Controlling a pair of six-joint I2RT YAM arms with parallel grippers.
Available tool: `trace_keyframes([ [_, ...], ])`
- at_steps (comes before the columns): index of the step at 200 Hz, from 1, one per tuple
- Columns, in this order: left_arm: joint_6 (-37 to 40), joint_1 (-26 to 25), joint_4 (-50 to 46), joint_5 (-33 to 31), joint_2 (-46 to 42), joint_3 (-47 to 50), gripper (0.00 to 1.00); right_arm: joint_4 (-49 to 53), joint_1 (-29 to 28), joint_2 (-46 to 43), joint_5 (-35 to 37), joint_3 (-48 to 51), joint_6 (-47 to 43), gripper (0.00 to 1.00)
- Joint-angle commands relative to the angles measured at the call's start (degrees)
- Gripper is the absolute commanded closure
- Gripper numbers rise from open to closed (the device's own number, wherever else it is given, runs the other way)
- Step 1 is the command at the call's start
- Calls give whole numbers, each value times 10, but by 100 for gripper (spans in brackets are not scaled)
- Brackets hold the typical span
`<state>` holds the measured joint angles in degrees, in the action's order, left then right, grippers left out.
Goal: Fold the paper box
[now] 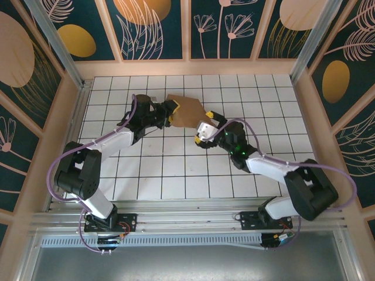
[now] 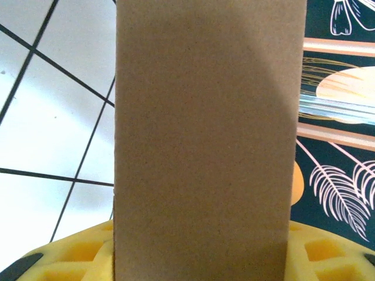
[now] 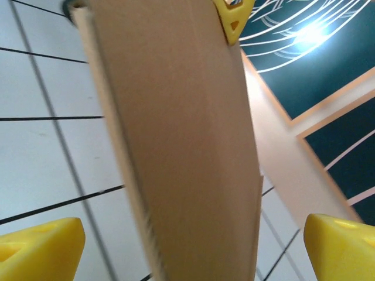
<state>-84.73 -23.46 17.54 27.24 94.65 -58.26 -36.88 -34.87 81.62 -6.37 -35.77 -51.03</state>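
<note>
Paper box (image 1: 186, 111) clamped by left claw (image 1: 171, 112) at its 9 o'clock edge; right claw (image 1: 204, 130) spread apart at 5 o'clock. Risk: the single hold may let it pivot or sag

The paper box (image 1: 186, 111) blocks the middle; nearer table (image 1: 176, 170) lies open.

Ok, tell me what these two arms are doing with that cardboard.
Both arms are at the paper box over the middle of the gridded table. The left gripper is clamped on the box's left side. The right gripper is open around the opposite side, its yellow fingers standing clear of the cardboard. From above, the box looks like a flat panel.
</note>
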Motion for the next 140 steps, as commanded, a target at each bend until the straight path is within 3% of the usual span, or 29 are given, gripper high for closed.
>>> trace_keyframes([
  [1, -55, 1, 31, 28, -9, 8, 68, -99, -3, 40, 30, -42, -67, 7],
  [42, -76, 1, 47, 24, -17, 18, 68, -102, -4, 92, 19, -64, -78, 31],
  [68, -86, 0, 59, 34, -9, 10, 62, -89, 0, 93, 22, -64, -85, 44],
  [99, -55, 6, 82, 48, 3, -12, 44, -54, 7, 73, 12, -72, -83, 52],
  [123, 17, 22, 14, 19, -14, -50, 28, 5, 26, 40, -17, -82, -60, 55],
  [140, 108, 38, -61, -27, -43, -91, 20, 39, 45, 12, -30, -83, -43, 55],
])
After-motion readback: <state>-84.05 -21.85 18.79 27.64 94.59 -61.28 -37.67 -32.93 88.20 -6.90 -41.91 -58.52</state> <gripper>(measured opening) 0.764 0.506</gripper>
